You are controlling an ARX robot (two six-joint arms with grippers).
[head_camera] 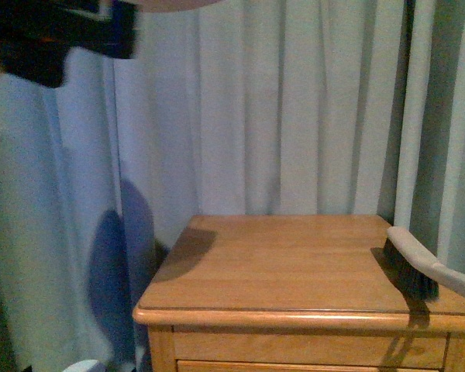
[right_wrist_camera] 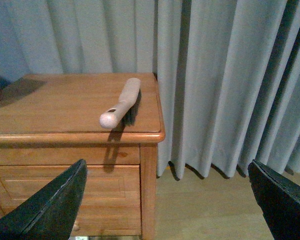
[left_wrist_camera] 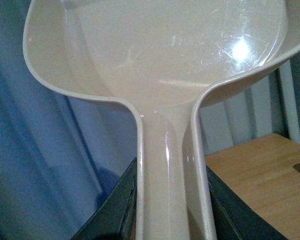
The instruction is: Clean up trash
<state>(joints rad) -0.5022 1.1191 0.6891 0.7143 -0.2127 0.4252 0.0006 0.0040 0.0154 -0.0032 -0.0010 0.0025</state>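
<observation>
A wooden bedside cabinet (head_camera: 310,341) stands against pale, pleated curtains (head_camera: 294,108) that hang down to a wooden floor (right_wrist_camera: 205,205). Its worktop (head_camera: 279,263) is smooth, honey-coloured wood with a rounded front edge, and a drawer front (right_wrist_camera: 65,187) sits just below it. A dark, rounded shadow (head_camera: 120,256) falls on the curtain to the left of the cabinet and reaches the back left corner of the worktop.

A hand brush (head_camera: 411,267) lies near the worktop's right edge, its dark bristles down on the wood and its pale handle running towards the front right corner.

The left gripper (left_wrist_camera: 172,220) is raised high at the upper left of the front view. It is clamped on the handle of a cream plastic dustpan (left_wrist_camera: 180,50), with a dark finger (left_wrist_camera: 115,210) on each side of the stem. The glossy pan shows only reflections of light.

The right gripper (right_wrist_camera: 167,165) is spread wide and holds nothing. It hangs in front of the cabinet's right corner, well apart from the brush.

The trash shows in none of the views, neither on the worktop nor in the dustpan. A pale rounded edge (head_camera: 81,364) at the lower border, left of the cabinet, is too small to identify.
</observation>
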